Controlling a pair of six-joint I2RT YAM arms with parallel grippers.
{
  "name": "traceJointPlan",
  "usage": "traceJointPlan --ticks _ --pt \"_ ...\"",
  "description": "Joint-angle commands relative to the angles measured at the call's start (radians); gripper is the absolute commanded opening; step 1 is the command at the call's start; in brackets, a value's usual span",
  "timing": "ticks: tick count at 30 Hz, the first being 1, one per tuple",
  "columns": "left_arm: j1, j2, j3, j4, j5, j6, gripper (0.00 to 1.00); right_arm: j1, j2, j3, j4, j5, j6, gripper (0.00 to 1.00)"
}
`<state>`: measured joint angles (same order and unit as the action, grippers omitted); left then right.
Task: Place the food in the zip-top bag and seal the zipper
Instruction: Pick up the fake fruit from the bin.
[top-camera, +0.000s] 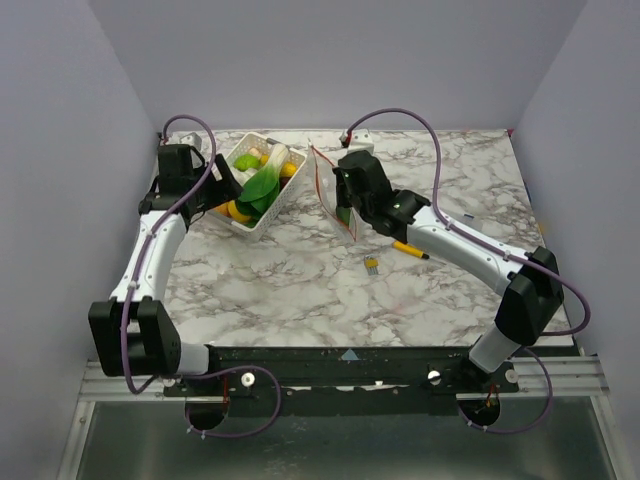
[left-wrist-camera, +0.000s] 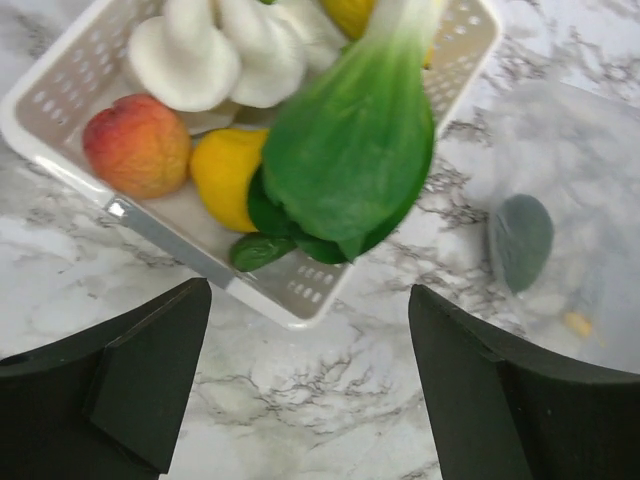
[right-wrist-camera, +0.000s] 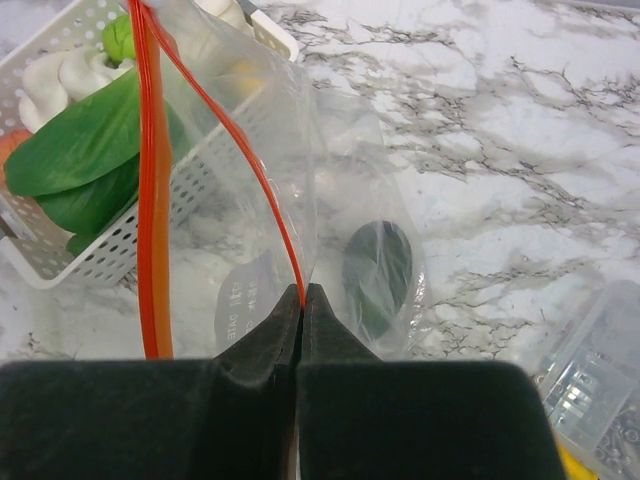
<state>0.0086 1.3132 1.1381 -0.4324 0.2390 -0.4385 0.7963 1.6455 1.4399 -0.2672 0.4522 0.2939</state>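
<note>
The food fills a white lattice basket (left-wrist-camera: 300, 305): a broad green leafy vegetable (left-wrist-camera: 350, 150), a yellow fruit (left-wrist-camera: 225, 175), a peach-coloured fruit (left-wrist-camera: 137, 145) and white pieces (left-wrist-camera: 215, 50). My left gripper (left-wrist-camera: 310, 390) is open over bare marble just short of the basket's near corner, holding nothing. The zip-top bag (right-wrist-camera: 250, 120) stands beside the basket with its mouth open. My right gripper (right-wrist-camera: 302, 295) is shut on one lip of the bag's orange-red zipper (right-wrist-camera: 150, 200). One dark green food piece (right-wrist-camera: 378, 265) lies inside the bag. From above, the bag (top-camera: 328, 185) sits between the basket (top-camera: 262, 180) and my right gripper (top-camera: 345, 208).
A yellow marker pen (top-camera: 410, 249) and a small yellowish item (top-camera: 371, 265) lie on the marble table right of centre. A rigid clear compartment box (right-wrist-camera: 600, 380) sits close to my right gripper. The white object (top-camera: 360, 142) at the back is my right gripper's camera mount.
</note>
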Motion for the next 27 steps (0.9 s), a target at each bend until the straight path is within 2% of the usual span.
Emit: traceJointPlan --ticks 1,6,14,17,27 --pt "0.054 0.156 0.13 -0.1 -0.126 0.019 0.79 -0.009 -0.032 -0.036 0.048 0.018 -0.054 0.01" --pt "0.061 0.296 0.254 -0.144 -0.205 0.072 0.73 -0.011 -0.041 -0.048 0.055 0.021 -0.075 0.01" --pt "0.059 0.525 0.481 -0.253 -0.312 0.134 0.6 -0.013 -0.035 -0.076 0.088 0.02 -0.093 0.01" --pt "0.057 0.597 0.538 -0.298 -0.308 0.139 0.56 -0.012 -0.022 -0.078 0.092 0.011 -0.091 0.01" --pt "0.042 0.712 0.552 -0.316 -0.316 0.147 0.63 -0.014 -0.014 -0.093 0.102 -0.024 -0.082 0.01"
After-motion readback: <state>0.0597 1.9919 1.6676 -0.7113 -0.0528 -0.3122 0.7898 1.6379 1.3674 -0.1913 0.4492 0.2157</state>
